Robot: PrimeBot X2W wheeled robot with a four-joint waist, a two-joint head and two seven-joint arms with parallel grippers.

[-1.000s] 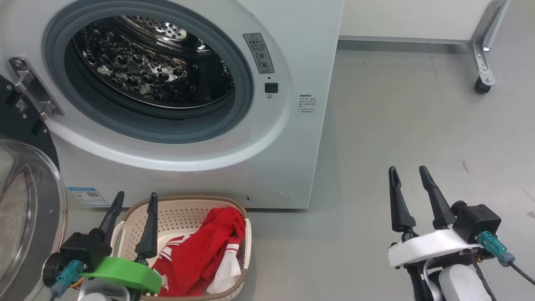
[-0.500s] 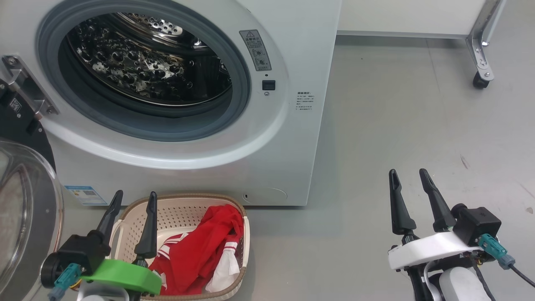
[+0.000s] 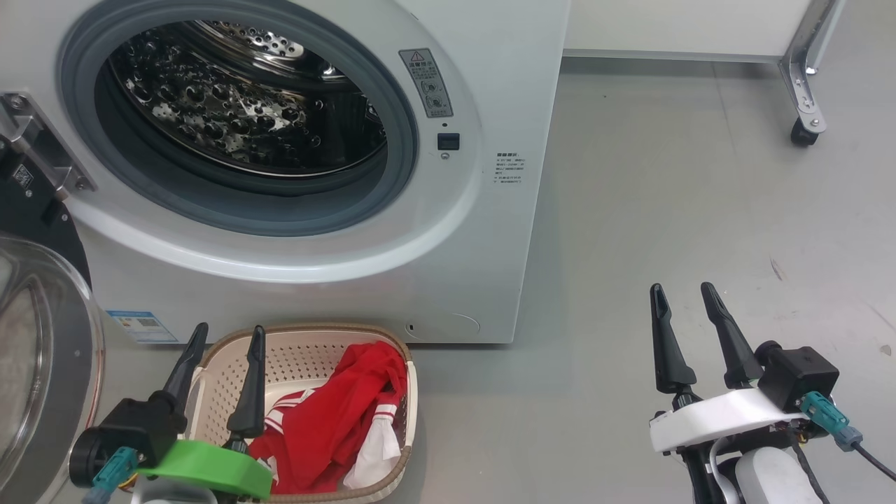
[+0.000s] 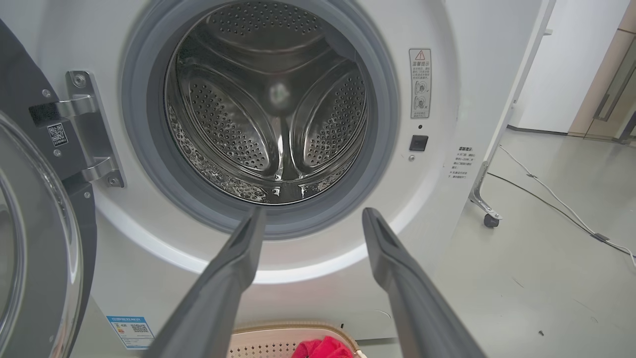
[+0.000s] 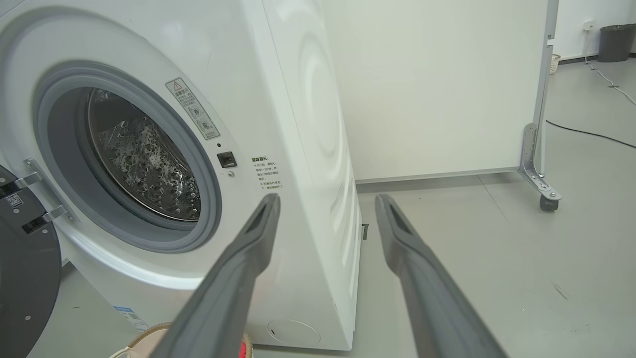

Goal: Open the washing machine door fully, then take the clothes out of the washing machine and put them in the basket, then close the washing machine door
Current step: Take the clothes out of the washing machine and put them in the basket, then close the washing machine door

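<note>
**Open washing machine (image 3: 455, 294) on a smooth grey floor (image 3: 665, 210)**
The red clothes (image 3: 329, 427) are heaped in the cream basket (image 3: 308, 334), which is set on the floor against the machine's front. The washing machine door (image 3: 42, 364) is swung out to the left. The jaws of the left gripper (image 3: 227, 332) and right gripper (image 3: 679, 288) are spread apart, nothing between them. A white castored partition (image 5: 437, 89) is stood behind, and a cable (image 4: 546, 194) is laid across the floor.

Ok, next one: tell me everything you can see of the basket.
The basket is a small cream plastic tub with perforated walls, a brown woven-look rim and a pale side handle. It stands upright on the grey floor, just in front of the washing machine. Red clothes with white trim lie heaped inside, mostly toward its right side. The left claw overlaps its left edge in the head view; contact cannot be told.
</note>
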